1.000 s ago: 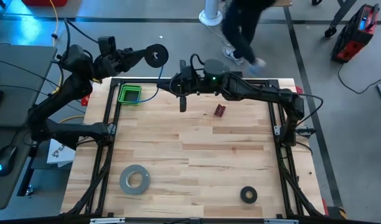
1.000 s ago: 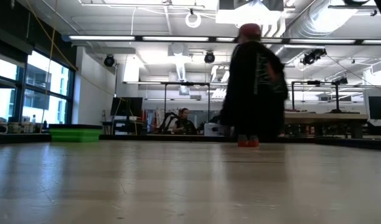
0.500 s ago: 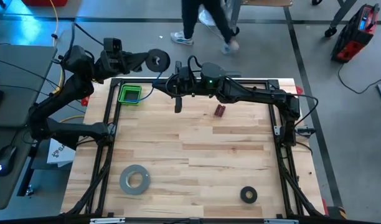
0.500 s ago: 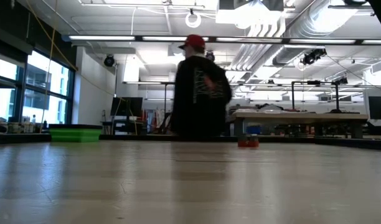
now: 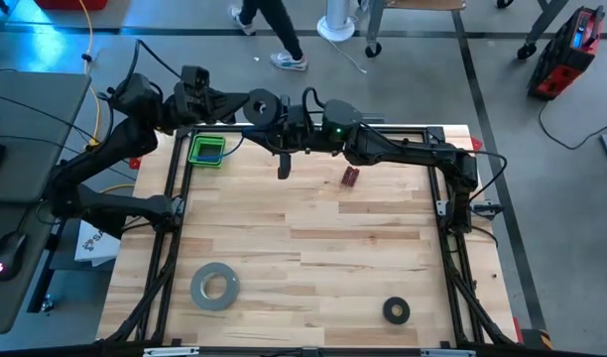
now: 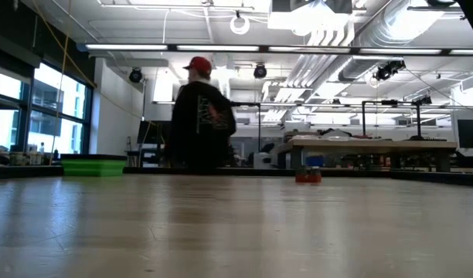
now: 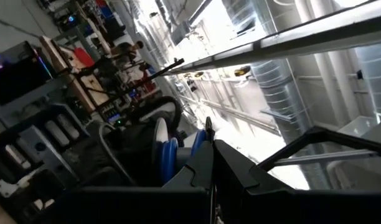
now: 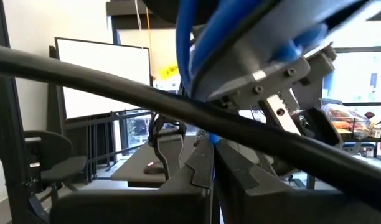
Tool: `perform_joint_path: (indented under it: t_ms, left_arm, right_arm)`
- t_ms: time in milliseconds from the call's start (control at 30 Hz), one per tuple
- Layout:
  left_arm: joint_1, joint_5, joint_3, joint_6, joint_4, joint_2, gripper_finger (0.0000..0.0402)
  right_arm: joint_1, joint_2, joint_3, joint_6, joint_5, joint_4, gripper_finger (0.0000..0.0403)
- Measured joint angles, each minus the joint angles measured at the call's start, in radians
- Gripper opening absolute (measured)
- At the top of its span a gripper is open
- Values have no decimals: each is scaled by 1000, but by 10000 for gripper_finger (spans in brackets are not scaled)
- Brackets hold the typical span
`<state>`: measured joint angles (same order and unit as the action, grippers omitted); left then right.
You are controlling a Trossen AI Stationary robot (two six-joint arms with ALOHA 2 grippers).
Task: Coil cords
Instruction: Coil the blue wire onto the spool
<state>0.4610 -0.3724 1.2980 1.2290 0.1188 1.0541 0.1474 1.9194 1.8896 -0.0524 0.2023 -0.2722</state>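
My left gripper [image 5: 246, 103] is raised over the table's far left edge and is shut on a small black round spool [image 5: 262, 103]. The spool's blue windings show in the left wrist view [image 7: 167, 151]. My right gripper [image 5: 283, 131] is right beside the spool, shut, with the thin blue cord [image 8: 192, 43] running from the spool down to its fingertips. More blue cord [image 5: 240, 143] trails slack toward the green bin [image 5: 206, 150]. My left gripper holds the spool [image 7: 159, 144] at its fingers' free ends, lifted clear of the table; its own fingers hide the place of contact. My right gripper seems to pinch the blue cord [image 8: 213, 139] at its fingertips, just below the spool; a black cable crosses in front, so the hold does not show plainly.
A green bin [image 6: 92, 165] stands at the far left corner. A small red object [image 5: 350, 177] lies right of the grippers. A grey tape roll [image 5: 214, 286] and a black ring [image 5: 396, 310] lie near the front edge. A person [image 6: 199, 116] walks behind the table.
My left gripper has carried the spool toward the table's right and a little nearer, up to my right gripper. My right gripper has shifted slightly toward the left. The person behind the table has walked toward the left.
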Motion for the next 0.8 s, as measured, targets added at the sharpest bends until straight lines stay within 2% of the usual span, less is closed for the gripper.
perform_joint_path:
  t_ms: [333, 800]
  left_arm:
    - [-40, -92, 0, 122, -13, 13, 0]
    - [-45, -111, 0, 109, -145, -55, 0]
  right_arm:
    - [16, 0, 0, 8, -27, -46, 0]
    - [61, -1, 0, 8, -24, -103, 0]
